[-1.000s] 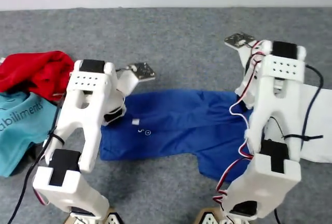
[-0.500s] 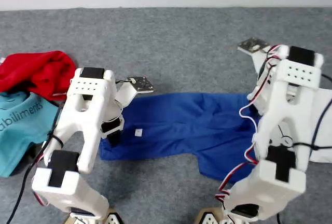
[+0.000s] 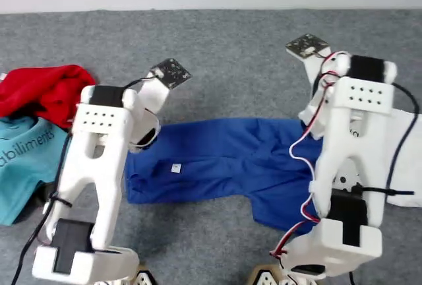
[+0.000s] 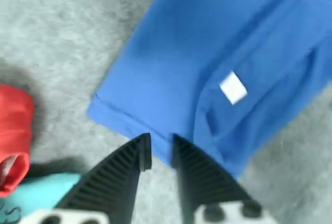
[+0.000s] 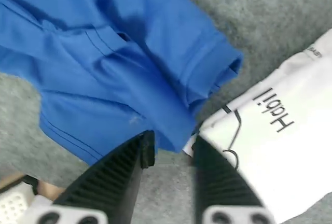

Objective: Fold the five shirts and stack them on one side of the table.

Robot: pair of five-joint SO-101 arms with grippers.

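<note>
Biggest risk here is probably on the right side: the right tool (image 5: 174, 149) hangs with its jaws apart and nothing in them, right over the spot where the blue shirt (image 3: 224, 163) has its sleeve edge touching the white shirt (image 5: 270, 130). If it drops straight down it could pinch both fabrics and drag the white one along with the fold. The left tool (image 4: 161, 149) has its jaws only a little apart, also empty, sitting above the left edge of the blue shirt towards the far left corner. With a gap that narrow it might just shove the cloth into a bunch, or catch only the top layer so the fold slides open. The blue shirt looks creased and lumpy too, so any pull could make a messy fold

The blue shirt lies stretched across the middle of the grey surface (image 3: 217, 54) between both arms, with one tool over each end. The red shirt (image 3: 46, 90) and teal shirt (image 3: 26, 159) are piled at the left edge, close to the left arm, which could snag them
</note>
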